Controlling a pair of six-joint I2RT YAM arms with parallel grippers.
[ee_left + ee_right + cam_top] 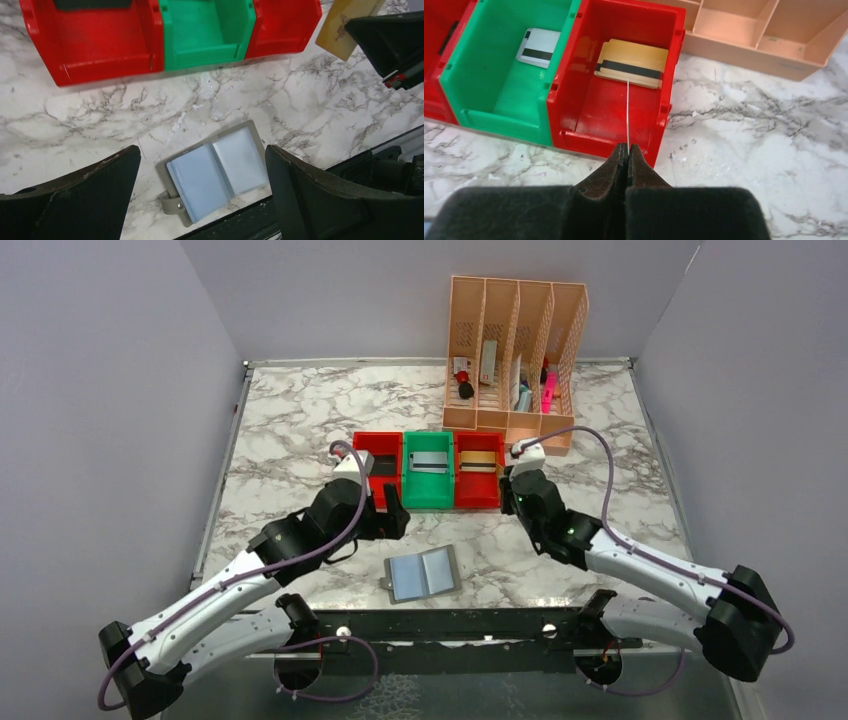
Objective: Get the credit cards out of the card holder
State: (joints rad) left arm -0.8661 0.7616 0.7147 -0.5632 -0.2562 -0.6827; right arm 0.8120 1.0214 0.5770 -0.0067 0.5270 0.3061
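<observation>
Surface: a white marble-patterned table (pixel 300 420) with grey veins, and a dark rail along its near edge.
Room: plain pale lilac-grey walls (pixel 100 390) close in the table on the left, back and right.
Left pincer (pixel 200 150): spread wide, holding nothing, above the table.
Card holder (pixel 215 172): open and flat on the marble, nearer the dark rail than the left pincer's fingers. Its light blue pockets face up. It is well apart from the right pincer.
Right pincer (pixel 628 150): pressed together, pinching the held gold-tan card (pixel 347 20). Its own camera sees this card edge-on, as a thin line.
Right red bin (pixel 574 100): just ahead of the right pincer. The held card reaches over its front wall, and a second gold-tan card (pixel 631 62) lies flat at its far end.
Green bin (pixel 200 50): ahead of both pincers, between the red bins, with a silver-grey card (pixel 538 47) inside.
Left red bin (pixel 100 55): ahead of the left pincer, with a black card (pixel 384 466) inside.
Peach organiser (pixel 515 350): upright, beyond the bins, farthest from both pincers.
</observation>
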